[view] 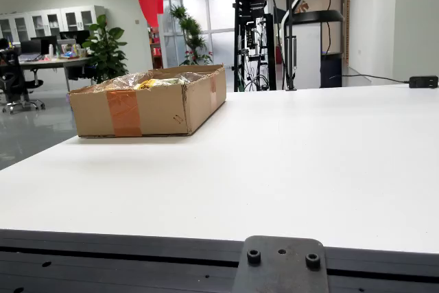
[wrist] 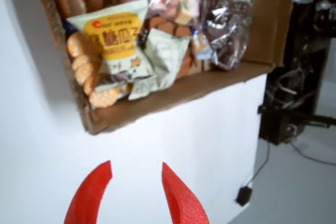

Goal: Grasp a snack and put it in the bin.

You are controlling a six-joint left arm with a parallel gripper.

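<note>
A low cardboard box [view: 147,104] with orange tape stands at the far left of the white table [view: 288,162]. The wrist view looks down into the box [wrist: 173,95], which holds several snacks: a yellow packet [wrist: 113,38], a pale green packet [wrist: 163,56], a clear bag of dark pieces [wrist: 226,30] and round crackers [wrist: 84,72]. My red gripper [view: 151,15] hangs high in the air above the box. In the wrist view the gripper [wrist: 136,164] is open with nothing between its fingers, and its tips show over bare table just outside the box wall.
Black equipment racks [view: 257,32] stand behind the table's far edge. A black power adapter [view: 423,81] with a cable lies at the far right. A metal mounting plate [view: 281,265] sits at the table's front edge. Plants and office desks lie beyond on the left.
</note>
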